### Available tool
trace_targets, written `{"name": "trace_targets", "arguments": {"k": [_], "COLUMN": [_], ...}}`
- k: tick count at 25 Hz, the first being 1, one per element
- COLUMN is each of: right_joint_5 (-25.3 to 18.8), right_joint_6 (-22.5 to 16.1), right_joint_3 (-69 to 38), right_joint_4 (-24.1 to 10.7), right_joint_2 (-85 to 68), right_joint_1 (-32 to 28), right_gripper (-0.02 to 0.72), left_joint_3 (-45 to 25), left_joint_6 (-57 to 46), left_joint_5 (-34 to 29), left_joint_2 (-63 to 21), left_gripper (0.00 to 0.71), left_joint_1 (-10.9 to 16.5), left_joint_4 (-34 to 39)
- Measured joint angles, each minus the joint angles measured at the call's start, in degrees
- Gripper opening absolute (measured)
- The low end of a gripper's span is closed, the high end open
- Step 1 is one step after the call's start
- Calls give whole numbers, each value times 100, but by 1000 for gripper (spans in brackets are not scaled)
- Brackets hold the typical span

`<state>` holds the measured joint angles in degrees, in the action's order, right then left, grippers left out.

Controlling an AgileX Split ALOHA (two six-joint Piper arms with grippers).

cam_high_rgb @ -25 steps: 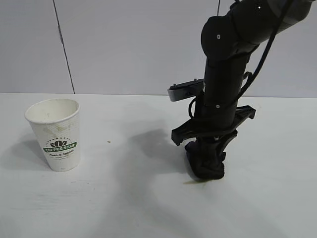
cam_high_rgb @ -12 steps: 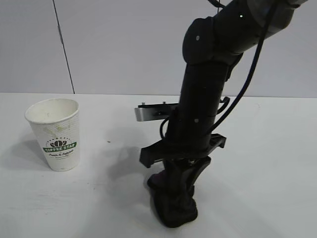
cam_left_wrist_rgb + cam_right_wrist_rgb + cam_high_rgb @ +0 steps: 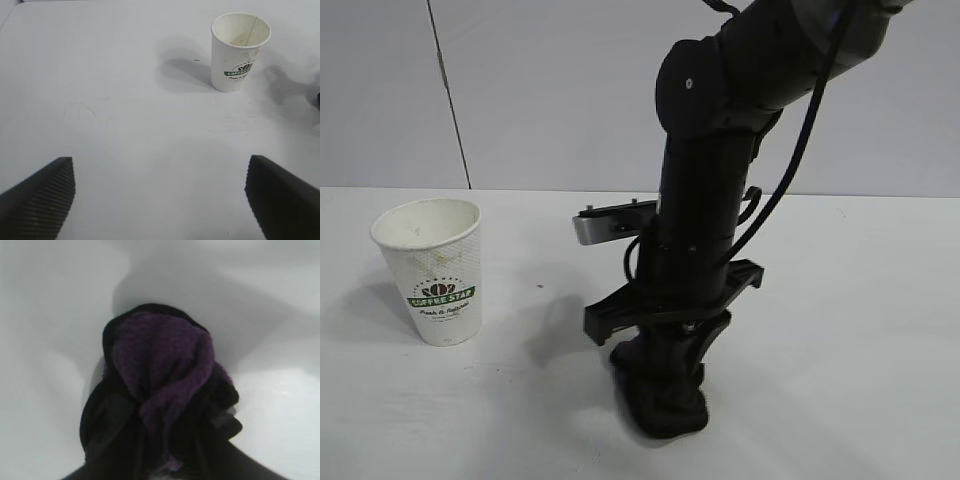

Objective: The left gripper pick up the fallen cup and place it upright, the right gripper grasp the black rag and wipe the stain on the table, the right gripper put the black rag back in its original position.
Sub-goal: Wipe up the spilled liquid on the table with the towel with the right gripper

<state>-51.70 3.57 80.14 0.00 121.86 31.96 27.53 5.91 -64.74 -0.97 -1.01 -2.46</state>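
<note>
Since a moment ago the right gripper [image 3: 665, 385] has slid leftward over the table [image 3: 840, 330], fingers clamped on the black rag [image 3: 660, 405], which presses on the tabletop. Well apart, the cup [image 3: 430, 268] stands upright; the left gripper [image 3: 160, 197] hangs spread wide, holding nothing

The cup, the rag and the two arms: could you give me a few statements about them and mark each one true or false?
1. The cup lies on its side. False: it stands upright on the table.
2. The right gripper holds the black rag down against the table. True.
3. The left gripper grips the cup. False: its jaws are open and well apart from the cup.
4. The cup is printed with a green logo. True.
5. The rag is plain black. False: the right wrist view shows a purple patch.
</note>
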Motion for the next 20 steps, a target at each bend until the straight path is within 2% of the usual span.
{"name": "trace_targets", "arguments": {"k": [3, 5, 8, 10, 12, 17, 18, 20], "right_joint_5": [-276, -412, -470, -462, -415, -189, -137, -92], "right_joint_6": [-451, -579, -634, -627, -459, 481, 632, 837], "right_joint_3": [0, 0, 0, 0, 0, 137, 180, 300], "right_joint_4": [-840, -1084, -1052, -850, -471, 1688, 2031, 2315], "right_joint_2": [-22, -22, -33, -49, -88, -183, -221, -263], "right_joint_1": [-344, -572, -807, -855, -890, -903, -892, -853], "right_gripper": [115, 115, 115, 115, 115, 115, 115, 115], "left_joint_3": [0, 0, 0, 0, 0, 0, 0, 0], "left_joint_6": [0, 0, 0, 0, 0, 0, 0, 0], "left_joint_5": [0, 0, 0, 0, 0, 0, 0, 0], "left_joint_2": [0, 0, 0, 0, 0, 0, 0, 0], "left_gripper": [663, 663, 663, 663, 663, 663, 663, 663], "left_joint_1": [0, 0, 0, 0, 0, 0, 0, 0], "left_joint_4": [0, 0, 0, 0, 0, 0, 0, 0]}}
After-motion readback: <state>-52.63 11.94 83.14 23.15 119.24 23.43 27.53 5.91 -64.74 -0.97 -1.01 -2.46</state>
